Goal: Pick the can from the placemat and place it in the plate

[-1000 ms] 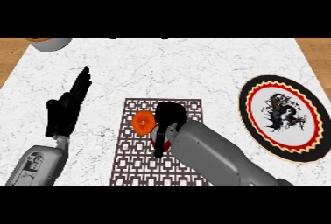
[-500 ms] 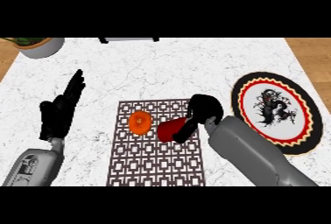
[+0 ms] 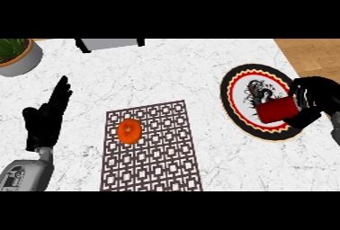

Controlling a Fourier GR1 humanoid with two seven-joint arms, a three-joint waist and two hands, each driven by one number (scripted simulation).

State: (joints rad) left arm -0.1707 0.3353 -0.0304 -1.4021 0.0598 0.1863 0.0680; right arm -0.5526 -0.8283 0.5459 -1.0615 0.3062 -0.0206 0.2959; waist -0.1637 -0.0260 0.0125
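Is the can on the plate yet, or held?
Held: right hand curls round the can, over the plate. Contact: cannot tell.

White marble-look counter (image 3: pixel 172 72) (grey-veined, smooth); matt red can (image 3: pixel 277 109); wood floor (image 3: pixel 312 54).

cans: 1 (image 3: pixel 277 110) | plates: 1 (image 3: pixel 234 92) | placemats: 1 (image 3: pixel 159 157) | round orange objects: 1 (image 3: pixel 129 130) | potted plants: 1 (image 3: pixel 19 55) | hands: 2 (image 3: pixel 46 117) (image 3: pixel 317 99)

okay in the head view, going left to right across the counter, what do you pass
Potted plant → left hand, open and resting → orange object on the placemat → plate → red can over the plate → right hand curled round the can.
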